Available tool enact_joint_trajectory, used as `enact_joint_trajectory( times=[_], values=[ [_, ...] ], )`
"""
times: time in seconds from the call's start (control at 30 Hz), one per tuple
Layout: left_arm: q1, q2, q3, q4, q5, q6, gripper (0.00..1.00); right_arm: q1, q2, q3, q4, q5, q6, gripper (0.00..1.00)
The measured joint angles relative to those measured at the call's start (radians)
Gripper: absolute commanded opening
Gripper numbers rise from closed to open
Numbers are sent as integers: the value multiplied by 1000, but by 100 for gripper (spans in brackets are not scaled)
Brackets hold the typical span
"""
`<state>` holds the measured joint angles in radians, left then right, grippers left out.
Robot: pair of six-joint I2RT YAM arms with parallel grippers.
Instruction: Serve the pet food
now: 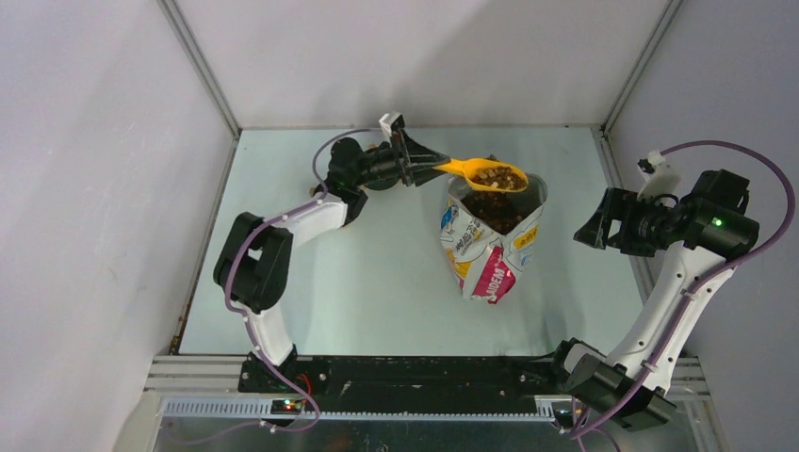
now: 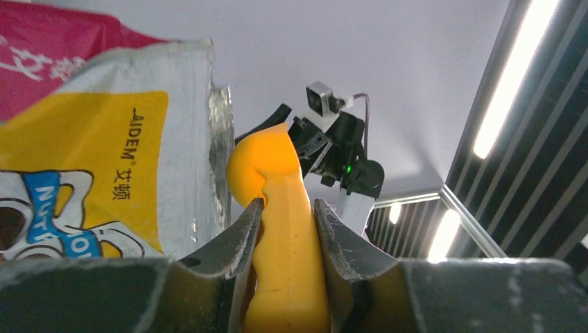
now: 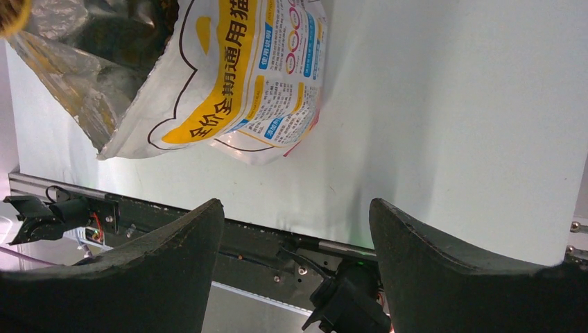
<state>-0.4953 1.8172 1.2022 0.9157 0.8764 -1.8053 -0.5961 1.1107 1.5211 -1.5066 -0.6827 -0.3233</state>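
Observation:
An orange scoop [image 1: 476, 170] heaped with brown pet food [image 1: 499, 177] hangs level over the open mouth of the printed bag [image 1: 492, 240]. More pet food [image 1: 497, 209] shows inside the bag. My left gripper [image 1: 429, 168] is shut on the scoop's handle [image 2: 284, 243], which sits squarely between its fingers [image 2: 239, 236]; the bag [image 2: 104, 139] stands just to the left in that wrist view. My right gripper [image 1: 589, 231] is open and holds nothing, off to the bag's right. In its wrist view the gripper [image 3: 297, 202] faces the bag [image 3: 229, 76] from a distance.
The bag stands upright near the middle of the pale table [image 1: 377, 282]. White walls close in the table on the left, back and right. A black rail [image 1: 405, 372] with the arm bases runs along the near edge.

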Motion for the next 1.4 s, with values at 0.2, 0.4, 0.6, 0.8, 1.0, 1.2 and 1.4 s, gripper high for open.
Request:
enact_joint_trajectory(
  times=[0.2,0.4,0.6,0.8,1.0,1.2,1.4],
  values=[
    [113,-41,6,-50,6,44,0,0,0,0,0,-4,0,79],
    [229,-86,6,-67,19,79,0,0,0,0,-1,-15,0,80],
    [361,-146,-49,-61,18,89,0,-1,0,26,-5,-28,0,80],
    [526,-176,-153,-35,8,97,0,-2,-1,43,-8,-39,-2,80],
    [655,-183,-254,-6,-13,124,0,-2,-1,43,-10,-47,-2,80],
    [754,-196,-343,3,-14,169,0,-2,-1,43,-10,-47,-3,80],
    [842,-226,-438,-2,-8,243,0,-2,-1,43,-11,-48,-8,80]
  ],
)
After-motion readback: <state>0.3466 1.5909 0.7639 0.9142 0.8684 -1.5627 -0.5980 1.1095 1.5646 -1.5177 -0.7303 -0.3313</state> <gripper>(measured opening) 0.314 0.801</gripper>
